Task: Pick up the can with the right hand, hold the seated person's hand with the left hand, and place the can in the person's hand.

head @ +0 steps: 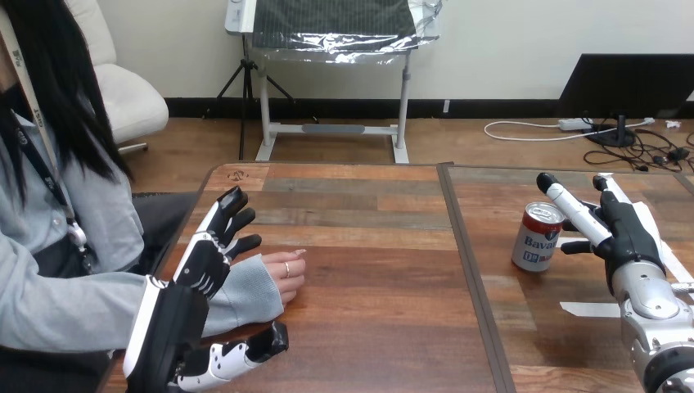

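Where the wooden table (368, 327) begins at the left, one person's hand (288, 277) lies flat on it, its grey sleeve (245, 295) coming in from the side. The robot's left hand (203, 260) straddles that sleeve: its straight, slightly spread fingers reach over the far side and its thumb sits on the near side, none curled round it. A dark seam (468, 278) splits the plank top into two panels. One can (538, 239) stands upright on the right panel, with a silver lid and a red band above a white body with blue print. Just right of it, the right hand (624, 233) is spread open, fingers straight past the can's top and thumb toward its side; whether they touch cannot be told. A white tape strip (588, 309) lies by that forearm.
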Motion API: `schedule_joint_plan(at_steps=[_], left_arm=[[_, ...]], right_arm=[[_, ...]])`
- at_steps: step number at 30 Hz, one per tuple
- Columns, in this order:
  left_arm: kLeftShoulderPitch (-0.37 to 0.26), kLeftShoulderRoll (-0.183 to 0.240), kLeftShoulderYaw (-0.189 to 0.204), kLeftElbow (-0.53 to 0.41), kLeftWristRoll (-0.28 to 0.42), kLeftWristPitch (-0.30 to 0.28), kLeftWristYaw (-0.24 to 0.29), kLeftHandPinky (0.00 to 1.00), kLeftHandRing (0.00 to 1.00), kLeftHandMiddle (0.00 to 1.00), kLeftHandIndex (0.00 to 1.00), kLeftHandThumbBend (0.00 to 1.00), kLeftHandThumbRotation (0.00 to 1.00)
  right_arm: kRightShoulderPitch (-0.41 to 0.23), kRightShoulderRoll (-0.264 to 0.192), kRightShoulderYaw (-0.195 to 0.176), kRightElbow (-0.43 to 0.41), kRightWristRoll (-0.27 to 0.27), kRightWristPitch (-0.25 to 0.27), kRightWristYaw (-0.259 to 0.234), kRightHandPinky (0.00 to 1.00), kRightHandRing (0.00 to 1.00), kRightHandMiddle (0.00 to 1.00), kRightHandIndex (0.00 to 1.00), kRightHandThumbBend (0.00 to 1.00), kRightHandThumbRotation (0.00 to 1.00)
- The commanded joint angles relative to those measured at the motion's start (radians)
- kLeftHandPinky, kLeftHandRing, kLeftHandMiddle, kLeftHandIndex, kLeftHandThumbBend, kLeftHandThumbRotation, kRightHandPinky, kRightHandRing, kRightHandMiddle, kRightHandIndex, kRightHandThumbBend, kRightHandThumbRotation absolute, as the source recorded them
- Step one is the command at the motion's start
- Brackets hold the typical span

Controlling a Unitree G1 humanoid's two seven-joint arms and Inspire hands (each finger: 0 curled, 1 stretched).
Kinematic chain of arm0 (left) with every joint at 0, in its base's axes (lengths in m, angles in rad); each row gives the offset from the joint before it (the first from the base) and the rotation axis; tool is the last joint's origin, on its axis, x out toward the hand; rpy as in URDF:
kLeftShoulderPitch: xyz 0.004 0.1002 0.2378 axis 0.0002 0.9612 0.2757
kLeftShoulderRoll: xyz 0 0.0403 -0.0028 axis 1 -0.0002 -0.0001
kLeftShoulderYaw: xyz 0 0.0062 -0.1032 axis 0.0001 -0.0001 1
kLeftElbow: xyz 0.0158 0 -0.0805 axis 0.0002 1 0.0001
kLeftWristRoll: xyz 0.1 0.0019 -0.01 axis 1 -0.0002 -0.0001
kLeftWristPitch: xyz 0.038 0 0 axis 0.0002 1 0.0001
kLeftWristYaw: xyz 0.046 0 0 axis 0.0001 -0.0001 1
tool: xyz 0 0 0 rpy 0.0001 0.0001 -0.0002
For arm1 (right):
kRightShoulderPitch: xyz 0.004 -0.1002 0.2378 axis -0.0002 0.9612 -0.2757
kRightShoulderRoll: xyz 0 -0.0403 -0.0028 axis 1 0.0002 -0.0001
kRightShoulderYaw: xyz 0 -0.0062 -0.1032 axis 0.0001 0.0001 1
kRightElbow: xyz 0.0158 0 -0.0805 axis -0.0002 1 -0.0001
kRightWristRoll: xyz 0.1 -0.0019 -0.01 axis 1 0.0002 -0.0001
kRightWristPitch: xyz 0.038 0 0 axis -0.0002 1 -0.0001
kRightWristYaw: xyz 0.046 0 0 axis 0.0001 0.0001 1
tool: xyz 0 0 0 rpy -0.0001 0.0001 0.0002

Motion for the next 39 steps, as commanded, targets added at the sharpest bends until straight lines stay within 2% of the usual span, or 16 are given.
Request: schedule_joint_plan(at_steps=[1,10,15,25,28,34,39], left_arm=[[-0.028,0.016,0.011,-0.042,0.010,-0.023,0.013,0.81,0.91,0.94,0.93,1.00,0.56],[-0.029,0.021,-0.002,-0.038,-0.010,-0.023,0.008,0.81,0.91,0.94,0.93,1.00,0.54],[-0.032,0.022,-0.002,-0.032,-0.010,-0.034,0.010,0.81,0.91,0.94,0.93,1.00,0.53],[-0.026,0.023,-0.005,-0.042,-0.007,-0.021,0.012,0.81,0.91,0.94,0.93,1.00,0.54],[-0.026,0.022,-0.003,-0.043,-0.001,-0.020,0.015,0.81,0.91,0.94,0.93,1.00,0.53],[-0.029,0.021,-0.005,-0.039,-0.001,-0.023,0.016,0.81,0.91,0.94,0.93,1.00,0.54],[-0.029,0.022,-0.007,-0.038,0.000,-0.022,0.016,0.81,0.91,0.95,0.93,1.00,0.54]], right_arm=[[-0.091,0.004,0.004,-0.003,-0.001,-0.005,-0.003,0.69,0.84,0.90,1.00,1.00,0.68],[-0.097,0.007,0.009,-0.003,-0.004,-0.003,-0.006,0.74,0.87,0.93,1.00,1.00,0.69],[-0.100,0.008,0.023,-0.003,-0.018,-0.003,-0.022,0.69,0.81,0.88,1.00,1.00,0.70],[-0.103,0.011,0.025,-0.003,-0.019,-0.011,-0.019,0.58,0.71,0.77,1.00,1.00,0.70],[-0.103,0.012,0.026,-0.003,-0.020,-0.015,-0.018,0.58,0.73,0.78,1.00,1.00,0.70],[-0.104,0.015,0.018,-0.003,-0.011,-0.015,-0.003,0.66,0.80,0.84,1.00,1.00,0.69],[-0.106,0.018,0.015,-0.004,-0.006,-0.010,0.002,0.68,0.81,0.86,1.00,1.00,0.69]])
